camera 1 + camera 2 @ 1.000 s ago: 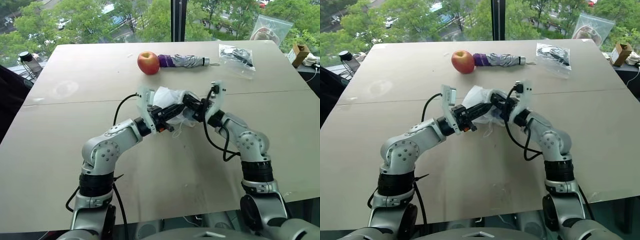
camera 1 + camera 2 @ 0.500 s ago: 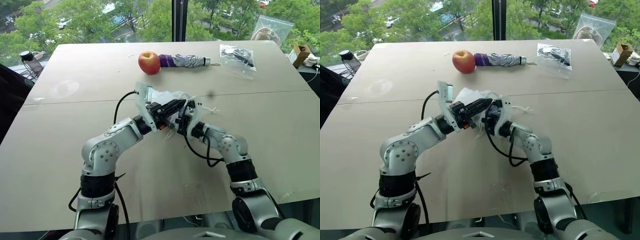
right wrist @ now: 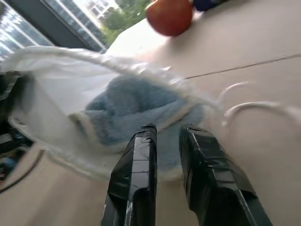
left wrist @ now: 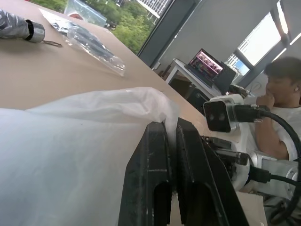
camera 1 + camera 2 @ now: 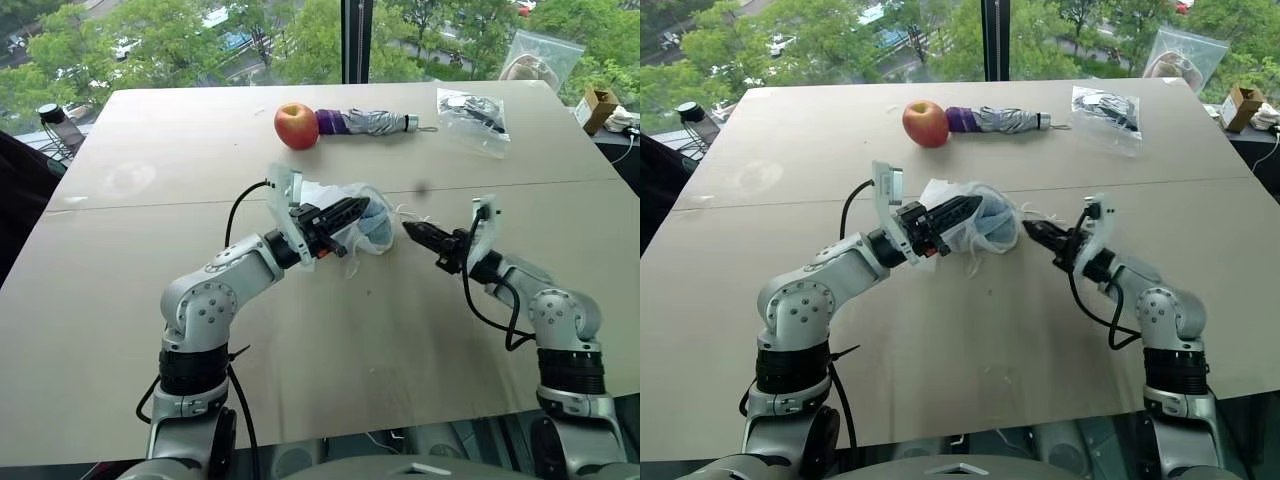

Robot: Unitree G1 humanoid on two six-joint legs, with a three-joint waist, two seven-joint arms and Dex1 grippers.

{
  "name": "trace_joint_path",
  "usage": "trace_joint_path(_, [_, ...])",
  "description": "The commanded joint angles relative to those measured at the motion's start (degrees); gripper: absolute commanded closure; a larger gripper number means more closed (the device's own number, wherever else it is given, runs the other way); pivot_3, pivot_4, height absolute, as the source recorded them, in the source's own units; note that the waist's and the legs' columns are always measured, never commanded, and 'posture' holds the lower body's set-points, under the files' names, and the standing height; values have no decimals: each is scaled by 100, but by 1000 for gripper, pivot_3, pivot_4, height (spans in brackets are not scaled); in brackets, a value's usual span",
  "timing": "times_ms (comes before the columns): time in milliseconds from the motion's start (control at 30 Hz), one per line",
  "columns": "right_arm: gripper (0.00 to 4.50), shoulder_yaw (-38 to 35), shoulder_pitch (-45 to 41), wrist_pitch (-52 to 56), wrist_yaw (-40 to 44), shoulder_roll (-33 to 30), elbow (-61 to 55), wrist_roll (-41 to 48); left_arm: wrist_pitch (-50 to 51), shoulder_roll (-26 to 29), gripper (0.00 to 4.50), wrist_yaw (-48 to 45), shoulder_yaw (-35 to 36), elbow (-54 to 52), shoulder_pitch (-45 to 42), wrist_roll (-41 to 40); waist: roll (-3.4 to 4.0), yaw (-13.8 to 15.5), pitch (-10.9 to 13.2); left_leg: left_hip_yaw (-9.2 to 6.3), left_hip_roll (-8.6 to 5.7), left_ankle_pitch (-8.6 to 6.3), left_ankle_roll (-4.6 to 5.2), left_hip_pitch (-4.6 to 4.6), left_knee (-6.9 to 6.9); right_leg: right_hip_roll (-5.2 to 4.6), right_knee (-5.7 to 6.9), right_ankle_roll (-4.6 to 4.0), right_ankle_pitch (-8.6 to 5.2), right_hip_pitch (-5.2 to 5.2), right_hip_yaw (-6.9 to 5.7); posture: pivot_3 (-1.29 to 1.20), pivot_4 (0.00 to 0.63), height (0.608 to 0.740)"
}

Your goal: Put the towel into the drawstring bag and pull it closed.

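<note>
- Head views: your left gripper [image 5: 352,210] is clamped on the rim of the drawstring bag [image 5: 345,222], holding it just above the table [image 5: 330,340]. The towel [image 5: 992,224] sits inside the bag, showing light blue through the fabric. Your right gripper [image 5: 412,231] hangs just beside the bag's mouth, apart from it, near the loose cords.
- Left wrist view: both fingers [image 4: 153,179] are pressed together with a fold of white bag fabric pinched between them.
- Right wrist view: the jaws stand slightly apart and hold nothing; the towel lies directly ahead of them, inside the bag's mouth.
</note>
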Motion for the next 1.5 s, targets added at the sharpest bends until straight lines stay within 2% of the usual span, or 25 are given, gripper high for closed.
trace_joint_path(33, [3606,757,-289,-1397,-93,-318,700,-1563,-74,34,4500,-72,51,-129,-73,-51,0,-3,0,0,0,0,0,0,0,0,1,0,0,0,0,0,150,740])
trace_joint_path(100, [3606,1337,-536,-2273,-154,-512,1370,-2555,-67,42,4500,-82,54,-109,-88,-39,0,-5,0,9,0,0,0,1,0,1,3,0,0,-1,3,0,150,740])
trace_joint_path(167, [3606,1581,-806,-2863,-169,-447,1980,-2993,-61,50,4500,-92,47,-116,-88,-27,0,-10,0,28,0,1,-1,0,0,0,2,0,0,-2,5,0,150,740])
trace_joint_path(333, [3606,1652,-1384,-3755,-250,-136,3181,-3477,-85,81,4500,-61,66,-195,-58,3,0,-11,0,29,2,2,-3,1,1,0,1,0,1,-2,11,0,150,740])
trace_joint_path(533, [3606,1575,-1696,-4133,-18,30,3901,-3544,-114,91,4500,12,116,-287,27,3,-2,-10,-1,29,2,4,-6,7,1,-5,2,-1,1,-1,24,0,150,740])
trace_joint_path(600, [3072,1569,-1751,-4173,81,30,4027,-3559,-123,82,4500,32,116,-304,49,1,-2,-18,-1,32,2,3,-5,16,1,-4,6,0,2,3,31,0,150,740])
trace_joint_path(767, [1027,1535,-1882,-3999,117,132,4223,-3644,-145,65,4500,45,78,-324,90,6,-3,-41,-2,36,5,3,-6,31,-2,-1,16,-1,1,7,37,0,150,740])
trace_joint_path(967, [1027,1208,-2006,-2971,679,456,3973,-3002,-189,59,4500,28,39,-289,85,35,-3,-140,-2,37,12,4,-7,39,-10,4,19,-1,1,7,42,0,150,740])
trace_joint_path(1067, [1027,1274,-2087,-2828,768,463,4117,-3132,-211,56,4500,21,28,-305,115,44,-3,-148,-2,39,14,4,-7,46,-12,5,21,-1,1,10,44,0,150,740])
trace_joint_path(1167, [1775,1272,-2180,-2865,673,487,4368,-3285,-234,49,4500,16,26,-305,128,68,-3,-144,-2,43,12,3,-6,73,-13,5,19,-1,0,36,46,0,150,740])
trace_joint_path(1333, [4226,1212,-2290,-2939,561,554,4620,-3368,-274,42,4500,32,24,-324,162,94,-4,-146,-3,49,9,3,-6,81,-11,2,19,-2,1,44,51,0,150,740])
trace_joint_path(1367, [4456,1192,-2307,-2977,519,577,4663,-3383,-284,39,4500,35,16,-331,173,100,-4,-147,-3,49,9,3,-6,82,-11,3,19,-1,1,44,51,0,150,740])
trace_joint_path(1500, [4456,1050,-2374,-3226,156,674,4799,-3443,-302,25,4500,48,4,-349,198,111,-6,-161,-4,49,11,3,-6,87,-12,5,21,-1,1,44,53,0,150,740])
